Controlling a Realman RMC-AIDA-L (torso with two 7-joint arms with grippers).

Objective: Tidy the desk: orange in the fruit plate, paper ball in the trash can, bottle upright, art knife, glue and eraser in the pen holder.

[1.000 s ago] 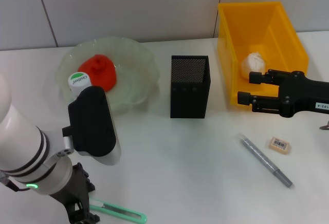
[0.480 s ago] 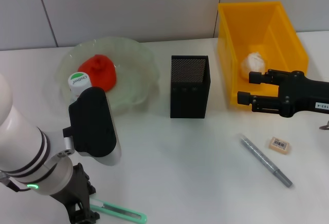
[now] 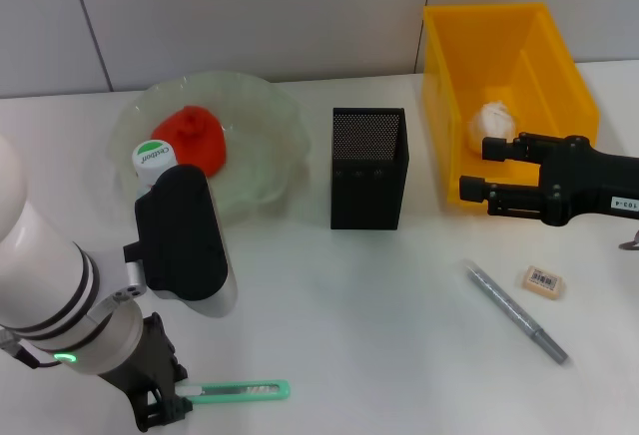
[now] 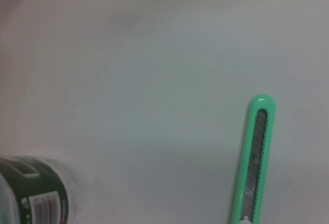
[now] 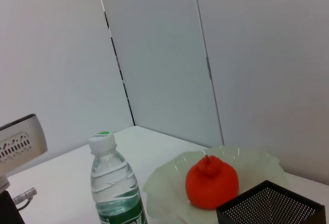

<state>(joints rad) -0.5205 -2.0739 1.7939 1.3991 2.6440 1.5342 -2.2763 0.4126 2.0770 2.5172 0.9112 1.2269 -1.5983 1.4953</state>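
Nearest the robot, the left tool (image 3: 165, 410) is down at the counter's (image 3: 379, 355) front edge, clamped on one end of the green art knife (image 3: 240, 391), which lies flat. A grey pen (image 3: 515, 311) and the eraser (image 3: 543, 281) lie on the right. Behind the left arm the bottle (image 3: 152, 161) stands upright. Mid-counter sits the black pen holder (image 3: 368, 168). The right tool (image 3: 481, 169), fingers parted and empty, hovers by the yellow trash can (image 3: 539, 46) holding the paper ball (image 3: 493, 121). Farthest left, the orange (image 3: 193, 136) rests in the fruit plate (image 3: 262, 156).
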